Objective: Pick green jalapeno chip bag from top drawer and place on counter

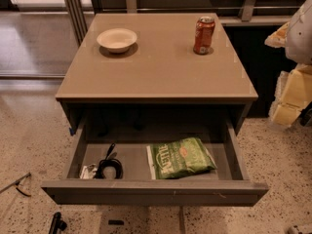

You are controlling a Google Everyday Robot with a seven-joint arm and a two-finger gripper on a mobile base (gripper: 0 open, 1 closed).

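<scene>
The green jalapeno chip bag (180, 158) lies flat in the open top drawer (156, 190), right of the middle, with its white lettering facing up. The drawer is pulled far out under the tan counter (161, 72). My gripper (290, 94) shows as pale yellow and white parts at the right edge of the view. It is beside the counter's right side, up and to the right of the bag and well apart from it. It holds nothing that I can see.
A white bowl (117, 39) stands at the counter's back left and an orange soda can (204, 35) at the back right. A coiled black cable (109, 167) lies in the drawer's left part. Speckled floor surrounds the table.
</scene>
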